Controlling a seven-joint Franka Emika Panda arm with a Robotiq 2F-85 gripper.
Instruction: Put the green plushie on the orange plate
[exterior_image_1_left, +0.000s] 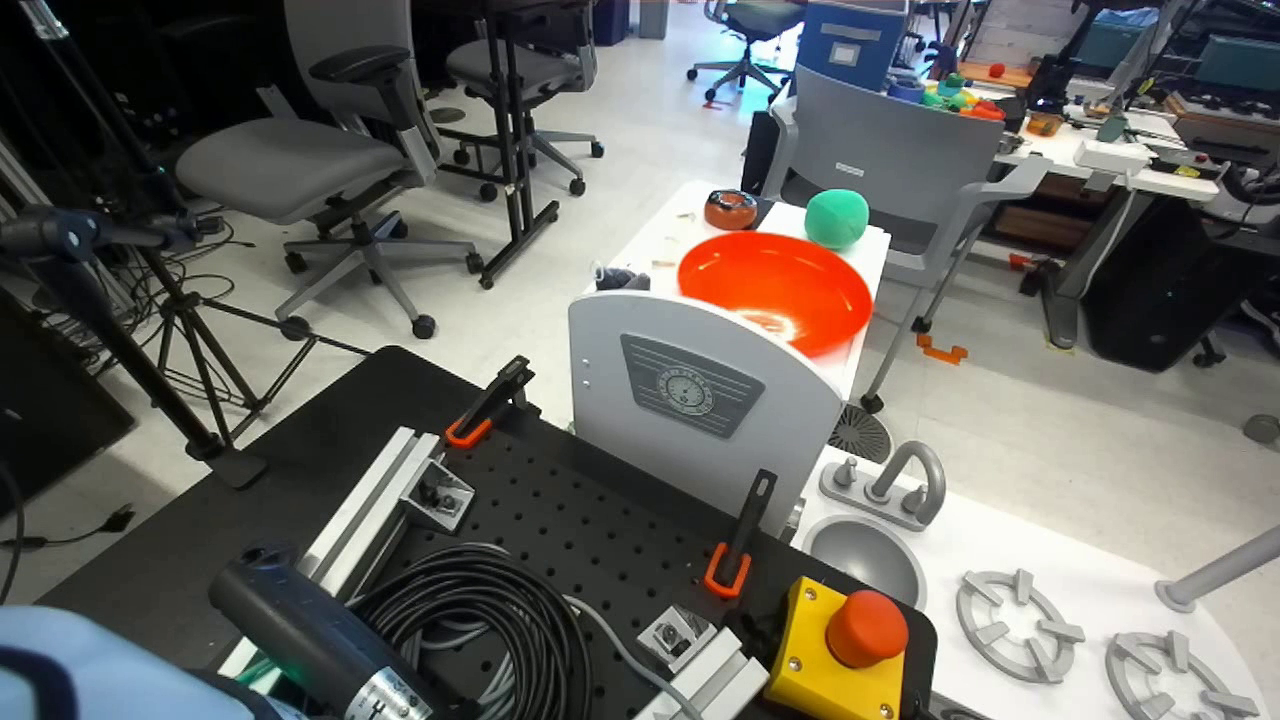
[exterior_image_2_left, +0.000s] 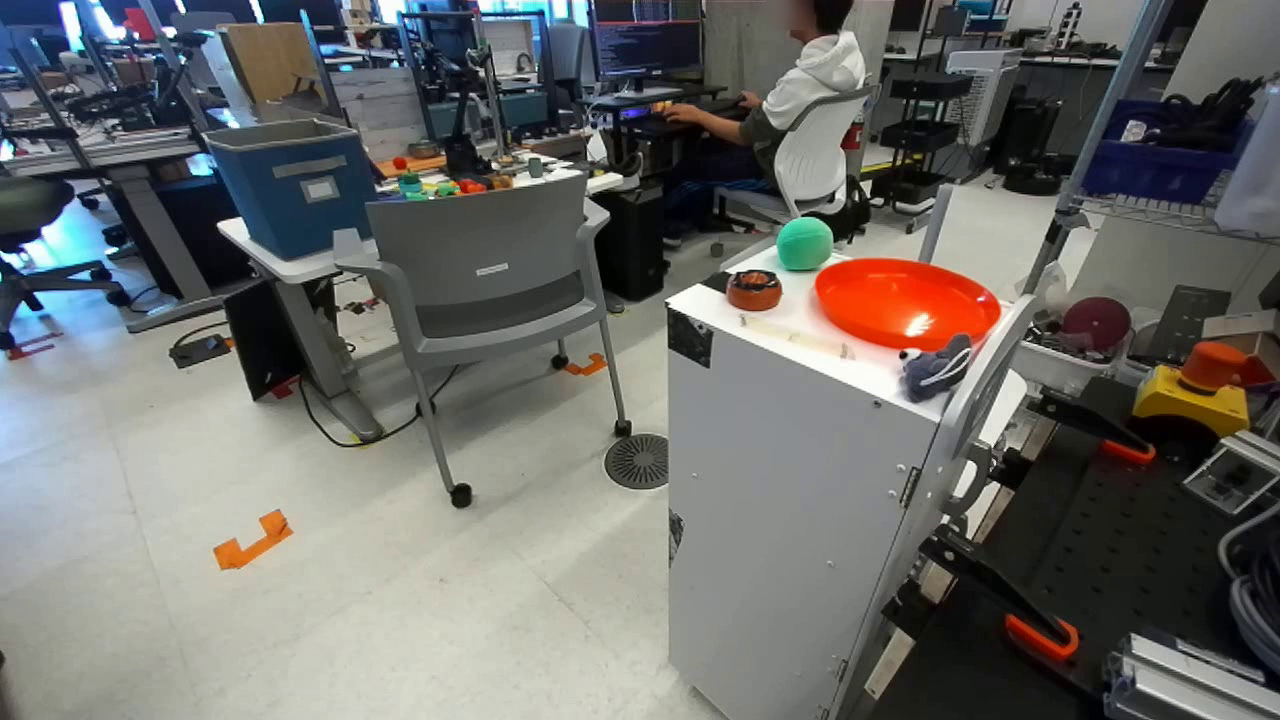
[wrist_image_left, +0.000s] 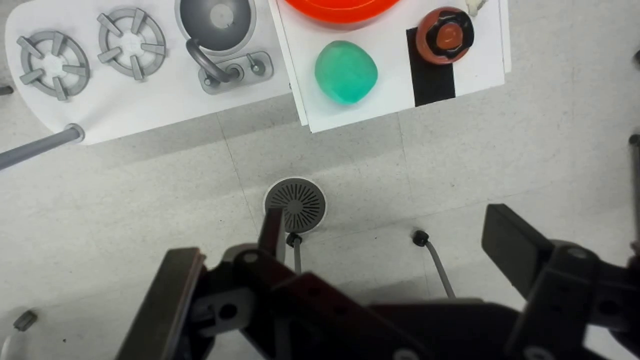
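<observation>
On a white cabinet top rests the green plushie (exterior_image_1_left: 837, 218), a round teal-green ball, visible in both exterior views and the wrist view. The orange plate (exterior_image_2_left: 905, 290) lies close beside it on the same top, with nothing in it. Only the plate's lower edge (wrist_image_left: 345, 12) shows at the top of the wrist view. My gripper (wrist_image_left: 385, 220) is wide open, its fingers (wrist_image_left: 517, 250) far apart with only floor between them. The plushie (wrist_image_left: 346, 72) is well apart from the jaws, higher up in that view. Neither exterior view shows the gripper.
An orange-and-black round object (wrist_image_left: 445, 35) stands near the plushie. A small grey toy (exterior_image_2_left: 935, 370) sits by the plate, against an upright grey panel (exterior_image_1_left: 690, 390). Beside the cabinet is a toy stove with a faucet (wrist_image_left: 207, 65). A grey chair (exterior_image_2_left: 480, 260) stands nearby.
</observation>
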